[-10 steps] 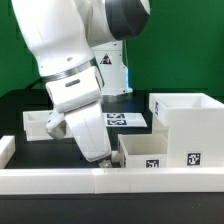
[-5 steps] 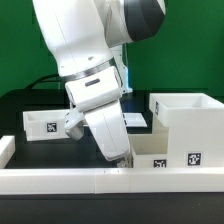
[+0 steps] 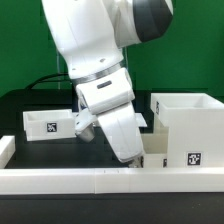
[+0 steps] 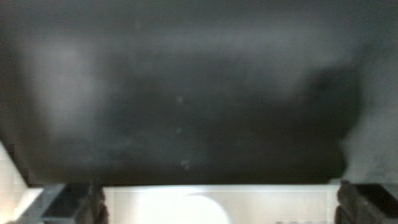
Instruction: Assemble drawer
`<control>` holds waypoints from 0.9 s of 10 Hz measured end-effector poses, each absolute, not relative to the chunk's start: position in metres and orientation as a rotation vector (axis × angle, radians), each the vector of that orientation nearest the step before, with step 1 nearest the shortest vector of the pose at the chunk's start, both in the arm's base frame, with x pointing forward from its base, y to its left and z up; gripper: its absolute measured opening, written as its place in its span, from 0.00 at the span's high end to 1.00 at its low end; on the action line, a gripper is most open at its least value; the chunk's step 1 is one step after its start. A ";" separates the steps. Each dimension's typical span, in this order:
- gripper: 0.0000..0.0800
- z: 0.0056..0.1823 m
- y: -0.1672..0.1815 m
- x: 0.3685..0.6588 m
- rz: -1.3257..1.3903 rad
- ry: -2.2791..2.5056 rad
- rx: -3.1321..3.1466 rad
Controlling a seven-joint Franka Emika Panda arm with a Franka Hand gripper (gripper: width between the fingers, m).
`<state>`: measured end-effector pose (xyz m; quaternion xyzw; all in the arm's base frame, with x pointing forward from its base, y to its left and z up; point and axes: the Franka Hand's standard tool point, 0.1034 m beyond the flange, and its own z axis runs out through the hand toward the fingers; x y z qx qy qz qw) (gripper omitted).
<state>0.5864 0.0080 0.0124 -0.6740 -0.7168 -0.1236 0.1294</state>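
1. The white arm (image 3: 95, 60) leans down over the black counter (image 3: 35, 150). Its tool (image 3: 134, 157) is low, just behind the border wall (image 3: 70, 180).
2. The tool stands wide. In the wrist view its two dark fingers (image 4: 71, 205) sit at opposite edges with a white surface (image 4: 214, 205) between them; I cannot tell whether they touch it.
3. The drawer's housing (image 3: 188, 125) stands upright at the exterior view's right, with a square tag on its front.
4. The near tray (image 3: 155, 152) lies partly inside the housing, sticking out on the side toward the exterior view's left. It is right at the tool's tip and partly hidden by it.
5. The far tray (image 3: 45, 125) rests well apart — farther back, toward the exterior view's left, its tag facing the camera.
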 end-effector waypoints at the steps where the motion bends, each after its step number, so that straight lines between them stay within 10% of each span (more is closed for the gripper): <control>1: 0.19 0.014 0.015 0.587 -0.363 -2.094 -1.944; 9: 0.19 0.017 0.001 0.586 -0.331 -2.066 -1.989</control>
